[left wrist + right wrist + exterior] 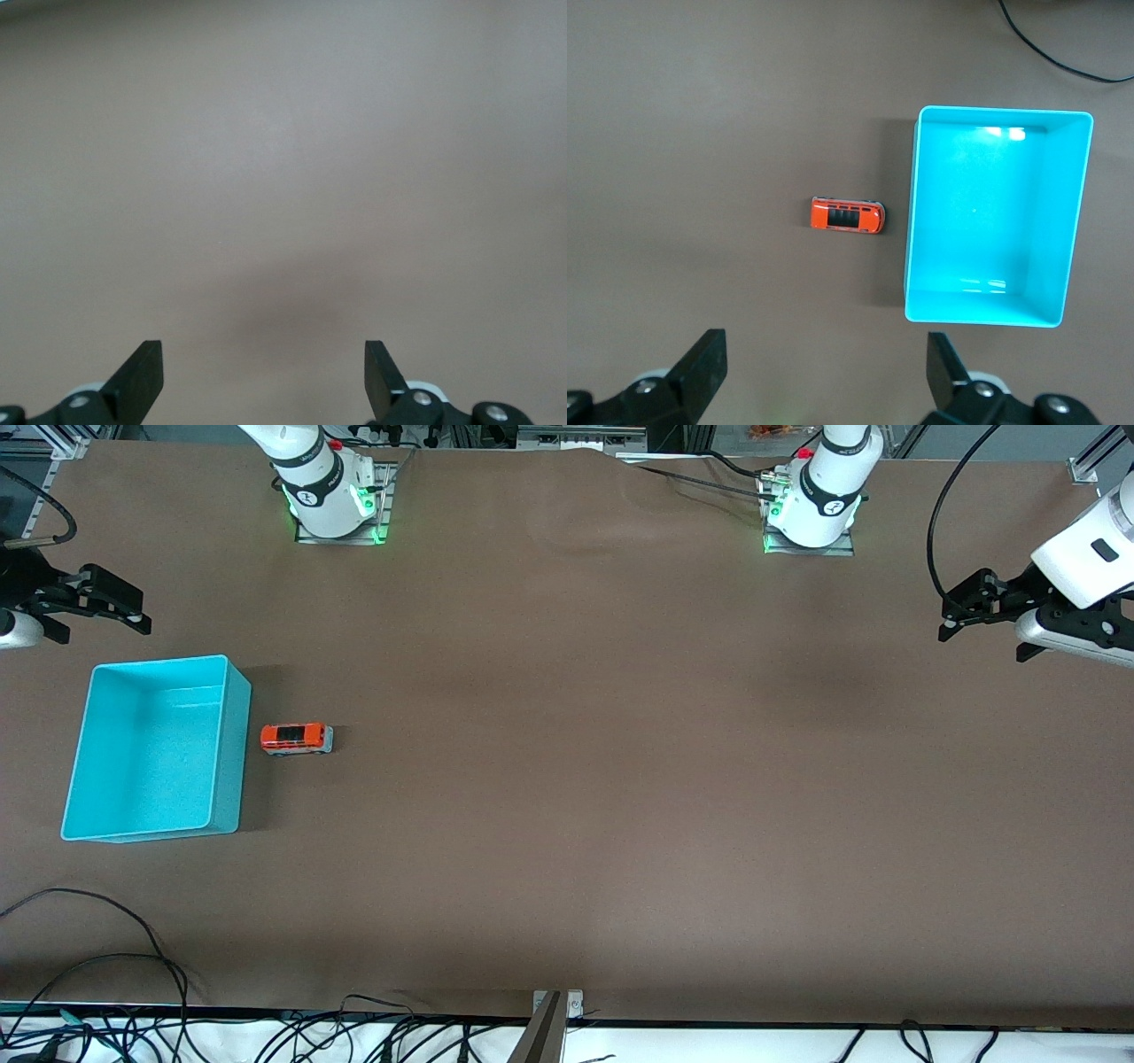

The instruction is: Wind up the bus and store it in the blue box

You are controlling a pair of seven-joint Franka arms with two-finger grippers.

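Item, lower left of frame: rectangular turquoise-blue plastic box (156, 748), empty, on brown desk (620, 779). Just beside it, toward the left arm's end: small orange-red toy bus (297, 739), long axis pointing at the box.

Right gripper (115, 607), jaws wide, upper left, nearer arm.

Left gripper (966, 607), jaws wide, waits upper right.
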